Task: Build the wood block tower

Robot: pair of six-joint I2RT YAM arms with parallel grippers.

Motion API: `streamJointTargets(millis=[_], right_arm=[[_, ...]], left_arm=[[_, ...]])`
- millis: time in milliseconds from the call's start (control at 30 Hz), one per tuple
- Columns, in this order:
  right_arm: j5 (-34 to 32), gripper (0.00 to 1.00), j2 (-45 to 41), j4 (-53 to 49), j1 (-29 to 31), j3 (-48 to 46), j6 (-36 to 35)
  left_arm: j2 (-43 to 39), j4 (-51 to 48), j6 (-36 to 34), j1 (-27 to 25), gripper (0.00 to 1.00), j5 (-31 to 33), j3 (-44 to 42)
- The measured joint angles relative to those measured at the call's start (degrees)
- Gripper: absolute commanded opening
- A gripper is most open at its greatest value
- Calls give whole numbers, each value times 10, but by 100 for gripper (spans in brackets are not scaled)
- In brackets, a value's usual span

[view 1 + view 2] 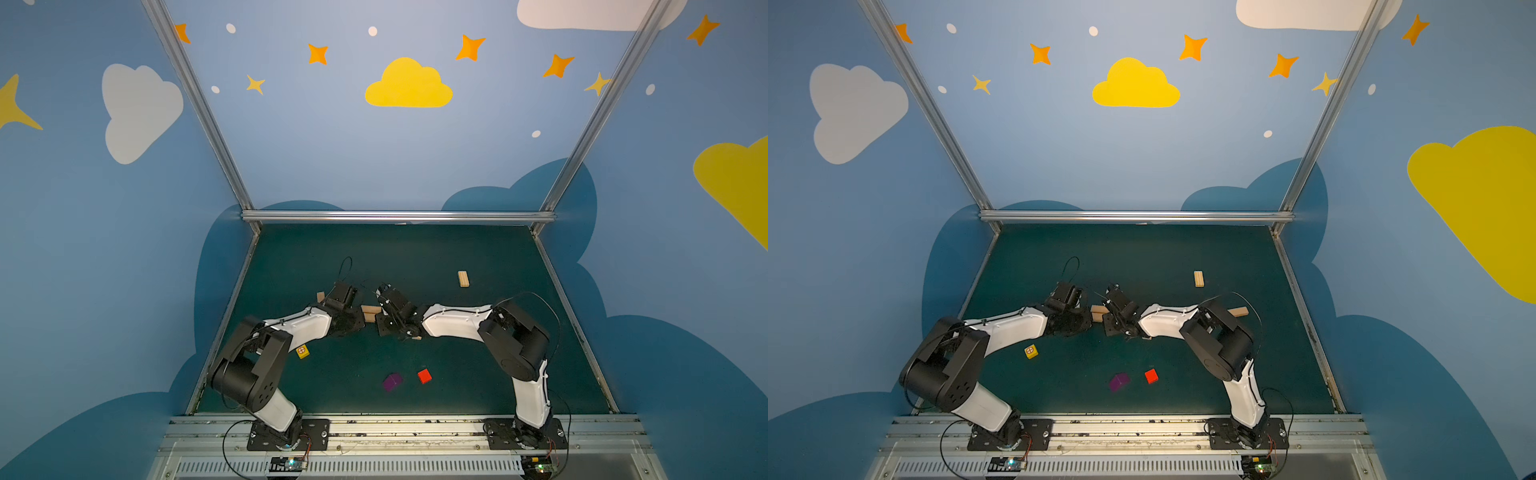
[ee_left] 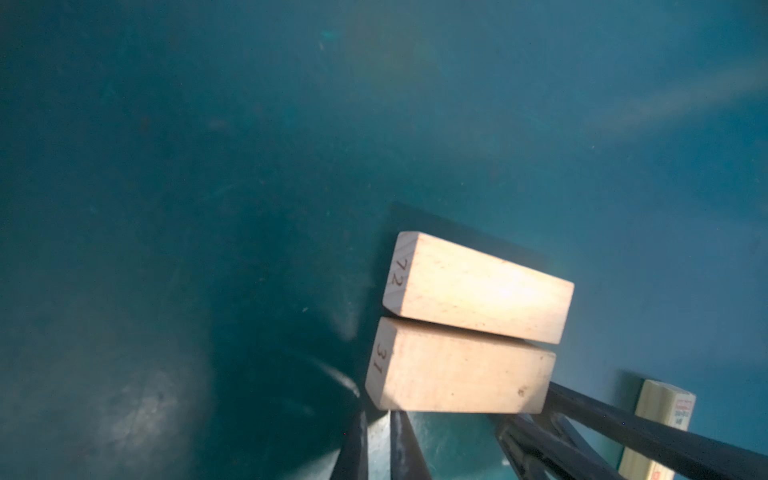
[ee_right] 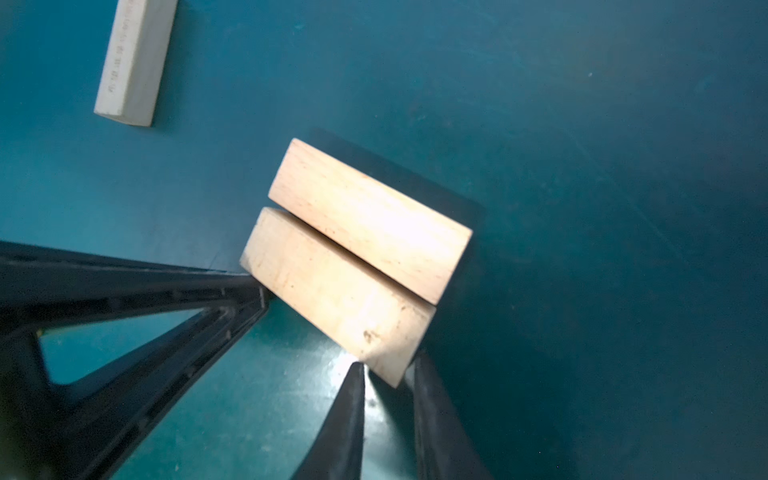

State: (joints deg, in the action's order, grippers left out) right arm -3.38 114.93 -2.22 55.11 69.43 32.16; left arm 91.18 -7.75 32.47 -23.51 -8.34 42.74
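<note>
Squaring the base course is the step judged in hand: two tan planks, plank 72 (image 2: pixel 478 291) and plank 31 (image 2: pixel 457 374), lie flat side by side at ctr of the green mat (image 1: pixel 415 257), btwn the two arms. No second course exists, so the tower is barely begun. The planks touch along part of their long edges but sit slightly skewed, w/ a thin wedge gap at one end. The left gripper (image 2: pixel 376 409) is closed on nothing; its tips appear to bear on one end corner of plank 31. The right gripper (image 3: pixel 388 372) has jaws partly apart, straddling the opposite end corner of the same plank; no firm pinch is evident. Spare stock: a loose plank (image 1: pixel 463 278) toward the back right, a yellow cube (image 1: pixel 303 351) near the left arm, a purple cube (image 1: pixel 392 382) and a red cube (image 1: pixel 424 375) near the front, all well apart from the pair. Failure modes, est.: (1) unequal push from the two ends pivots plank 31 and widens the wedge, leaving an uneven base on which upper courses rock; (2) closing the right jaws on a corner, not a flat face, twists or flicks the plank; (3) both grippers work just beside each other, so a small overshoot risks finger contact and knocks plank 72 out of pos.
</note>
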Motion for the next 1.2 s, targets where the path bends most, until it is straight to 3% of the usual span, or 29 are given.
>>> streamJointTargets(millis=[1200], right_arm=[[2,23,0,3,-2,-1,0]], left_arm=[[0,3,8,6,13,7,0]])
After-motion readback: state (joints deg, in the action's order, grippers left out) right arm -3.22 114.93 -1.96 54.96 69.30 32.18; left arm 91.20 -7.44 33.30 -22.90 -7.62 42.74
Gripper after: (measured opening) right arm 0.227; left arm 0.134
